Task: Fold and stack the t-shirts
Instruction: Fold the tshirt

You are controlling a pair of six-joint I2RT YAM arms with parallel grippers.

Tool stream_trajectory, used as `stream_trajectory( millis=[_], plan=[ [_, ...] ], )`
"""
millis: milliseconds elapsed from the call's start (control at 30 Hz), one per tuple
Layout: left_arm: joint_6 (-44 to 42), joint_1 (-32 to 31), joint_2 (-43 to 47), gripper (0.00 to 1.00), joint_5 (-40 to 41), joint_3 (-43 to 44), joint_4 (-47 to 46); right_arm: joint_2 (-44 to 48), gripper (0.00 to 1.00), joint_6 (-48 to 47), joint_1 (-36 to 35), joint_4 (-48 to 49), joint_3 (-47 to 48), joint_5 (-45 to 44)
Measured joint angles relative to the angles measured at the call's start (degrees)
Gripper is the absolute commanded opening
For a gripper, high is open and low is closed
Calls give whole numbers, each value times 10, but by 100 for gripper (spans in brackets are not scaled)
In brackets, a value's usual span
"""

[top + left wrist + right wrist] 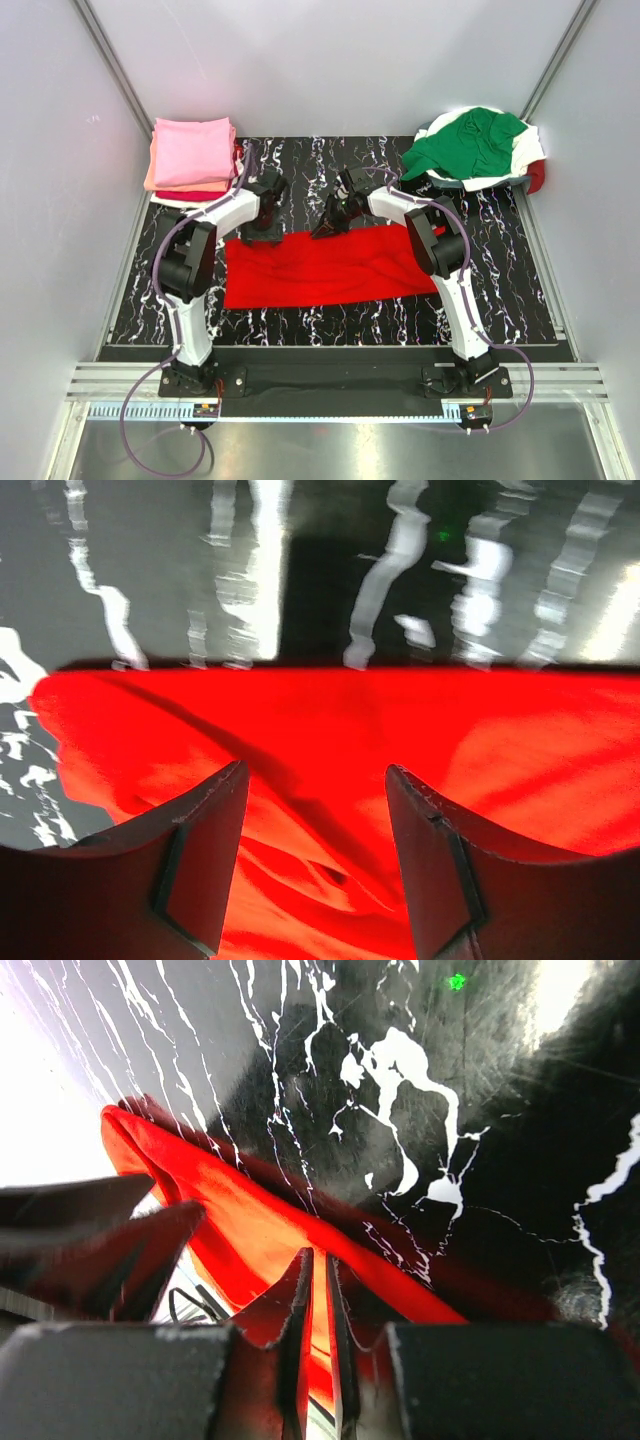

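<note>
Two arms lean into the middle of the top view, both meeting the upper edge of the bright red t-shirt (330, 268). The shirt lies as a long, rumpled band across the centre of the black marbled table (500, 290). The left gripper (265, 235) sits at the band's upper edge left of centre. In its wrist view its jaws stand well apart over the red cloth and grip nothing (the fabric simply lies beneath them). The right gripper (326, 228) is just right of it. Its wrist view shows the fingers (298, 1300) pinched almost together on a thin fold of the red shirt, with that edge raised off the table. A folded stack rests at the upper left of the top view, with a pink t-shirt (190, 150) on top and a salmon t-shirt (150, 180) showing beneath it. At the upper right a green t-shirt (465, 145) is heaped loosely over a white t-shirt (530, 145).
</note>
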State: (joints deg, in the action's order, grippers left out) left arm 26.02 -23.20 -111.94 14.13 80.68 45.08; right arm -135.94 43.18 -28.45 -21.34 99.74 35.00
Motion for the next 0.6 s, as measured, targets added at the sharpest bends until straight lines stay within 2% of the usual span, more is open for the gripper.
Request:
stream_trajectory(
  millis=[133,300,433,600],
  plan=[
    [-8,41,10,61,-16,-40,-16,0,16,1,0,0,0,0],
    [-6,56,88,62,-25,-116,-11,0,15,3,0,0,0,-3],
    [7,61,205,63,-35,-204,20,0,15,6,0,-2,0,-5],
    [30,63,394,66,-38,-265,90,0,15,7,0,-10,6,-13]
  ],
)
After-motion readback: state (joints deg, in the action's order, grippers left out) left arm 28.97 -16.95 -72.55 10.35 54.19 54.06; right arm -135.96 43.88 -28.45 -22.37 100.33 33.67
